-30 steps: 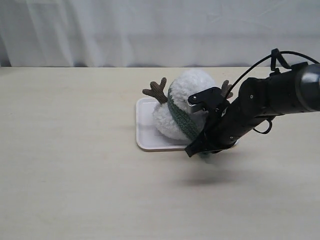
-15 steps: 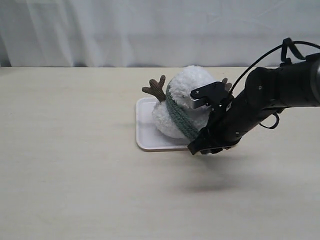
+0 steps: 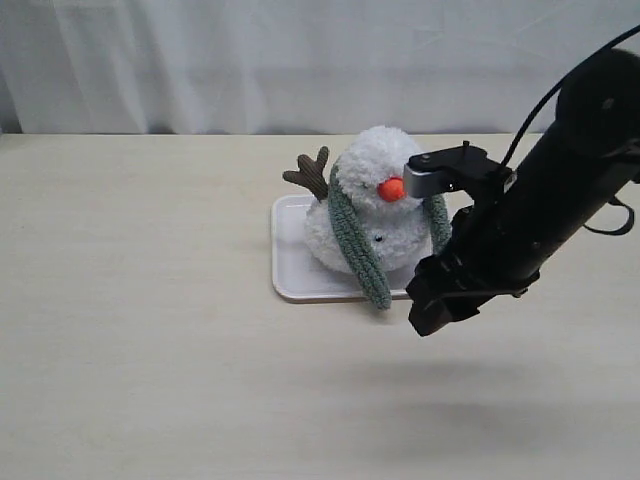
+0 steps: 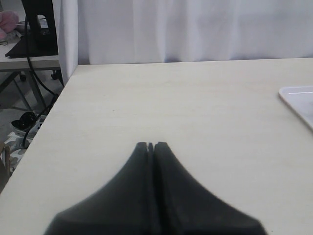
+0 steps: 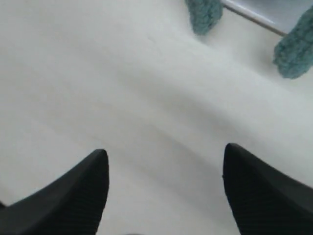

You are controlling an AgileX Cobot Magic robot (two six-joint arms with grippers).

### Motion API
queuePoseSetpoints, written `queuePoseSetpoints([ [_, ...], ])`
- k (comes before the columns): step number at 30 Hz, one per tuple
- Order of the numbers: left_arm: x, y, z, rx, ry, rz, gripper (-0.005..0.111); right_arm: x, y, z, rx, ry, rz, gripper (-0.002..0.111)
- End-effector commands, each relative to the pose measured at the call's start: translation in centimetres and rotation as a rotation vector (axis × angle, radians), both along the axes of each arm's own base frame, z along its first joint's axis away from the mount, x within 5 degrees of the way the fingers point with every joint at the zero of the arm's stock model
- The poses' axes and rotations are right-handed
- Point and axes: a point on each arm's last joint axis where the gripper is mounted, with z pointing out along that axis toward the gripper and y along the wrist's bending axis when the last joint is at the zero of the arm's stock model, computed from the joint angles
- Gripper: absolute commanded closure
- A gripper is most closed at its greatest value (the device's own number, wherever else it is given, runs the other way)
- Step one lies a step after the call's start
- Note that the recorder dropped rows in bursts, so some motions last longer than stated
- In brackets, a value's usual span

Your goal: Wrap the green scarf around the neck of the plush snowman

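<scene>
Two green scarf [image 3: 356, 245] ends dangle mid-frame, likely limp and light; pinch near a tip. Right gripper [image 5: 165, 149] gapes empty, left gripper [image 4: 150, 145] sits pressed together.

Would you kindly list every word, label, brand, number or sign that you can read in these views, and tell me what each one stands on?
None: no readable text in any view.
The plush snowman, green scarf, white tray, table and both end effectors, left and right, carry no visible lettering.
The dark equipment beyond the table edge is too small and blurred to show any marking.
</scene>
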Motion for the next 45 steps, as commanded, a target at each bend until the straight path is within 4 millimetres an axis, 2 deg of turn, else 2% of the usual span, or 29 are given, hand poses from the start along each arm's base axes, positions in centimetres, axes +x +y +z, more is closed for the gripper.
queuePoseSetpoints([
  [1, 0.0, 0.0, 0.1, -0.004, -0.012, -0.007, 0.107, -1.7, 0.8, 3.1, 0.124, 0.055, 0.066, 0.045],
  [5, 0.0, 0.0, 0.1, -0.004, -0.012, -0.007, 0.107, -1.8, 2.0, 5.6, 0.286, -0.007, 0.139, 0.047],
  [7, 0.0, 0.0, 0.1, -0.004, -0.012, -0.007, 0.107, -1.1, 2.3, 6.7, 0.323, -0.076, 0.124, 0.055],
  [9, 0.0, 0.0, 0.1, -0.004, -0.012, -0.007, 0.107, -0.2, 2.9, 8.0, 0.329, -0.193, 0.112, 0.068],
  [14, 0.0, 0.0, 0.1, -0.004, -0.012, -0.007, 0.107, 0.4, 5.8, 10.6, 0.176, -0.493, 0.204, 0.104],
  [18, 0.0, 0.0, 0.1, -0.004, -0.012, -0.007, 0.107, 2.2, 6.8, 11.9, 0.037, -0.632, 0.051, 0.104],
  [22, 0.0, 0.0, 0.1, -0.004, -0.014, -0.007, 0.107, 4.8, 7.3, 11.0, -0.093, -0.579, -0.045, 0.104],
  [28, 0.0, 0.0, 0.1, -0.004, -0.014, -0.007, 0.107, 9.0, 9.8, 8.6, -0.196, -0.454, -0.059, 0.104],
  [34, 0.0, 0.0, 0.1, -0.004, -0.014, -0.007, 0.107, 12.7, 11.6, 7.0, -0.236, -0.511, -0.099, 0.104],
  [39, 0.0, 0.0, 0.1, -0.004, -0.014, -0.007, 0.107, 14.1, 12.2, 4.8, -0.300, -0.453, -0.111, 0.104],
  [45, 0.0, 0.0, 0.1, -0.004, -0.014, -0.007, 0.107, 15.5, 12.0, 2.3, -0.340, -0.376, -0.134, 0.104],
])
